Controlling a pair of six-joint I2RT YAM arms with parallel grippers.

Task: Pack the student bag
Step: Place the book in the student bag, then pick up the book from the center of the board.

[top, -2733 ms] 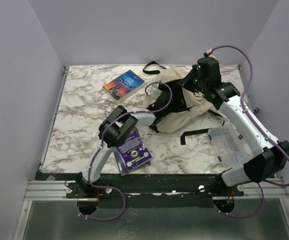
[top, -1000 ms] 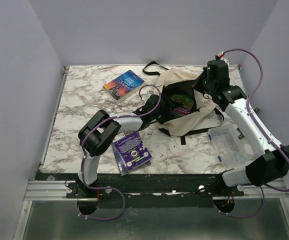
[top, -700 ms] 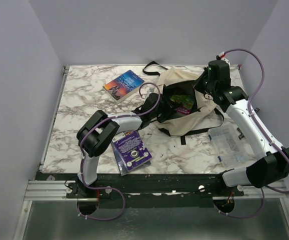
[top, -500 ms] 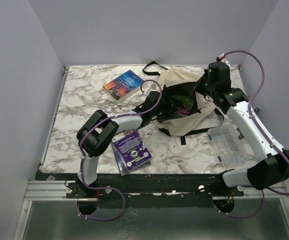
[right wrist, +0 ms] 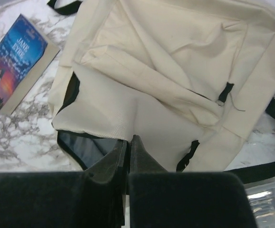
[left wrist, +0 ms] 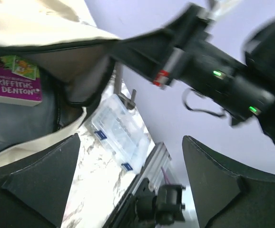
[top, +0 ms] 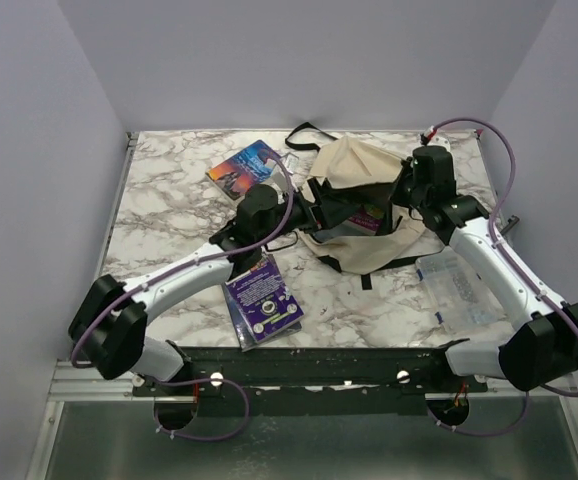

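Note:
The cream student bag (top: 361, 172) lies at the back middle of the table, its dark mouth facing the front left. A magenta-edged book (left wrist: 11, 88) lies inside it on the dark lining. My right gripper (right wrist: 130, 141) is shut on the bag's (right wrist: 185, 80) upper rim and holds it up. My left gripper (top: 316, 207) hovers at the left side of the mouth, turned sideways. Its fingers (left wrist: 37, 183) stand wide open with nothing between them, and the bag's lower lip (left wrist: 14, 156) shows beside the left one. A purple book (top: 261, 300) lies near the front, a blue book (top: 246, 166) at the back left.
A clear plastic compartment box (top: 458, 287) sits at the right under my right arm (top: 489, 250), also in the left wrist view (left wrist: 118, 137). The blue book (right wrist: 14, 61) lies just left of the bag. Black straps (top: 307, 132) trail behind it.
My left arm has risen, its elbow swinging to the front left and the wrist rolling sideways at the bag's mouth. The right gripper has come down a little with the rim; the mouth looks narrower.

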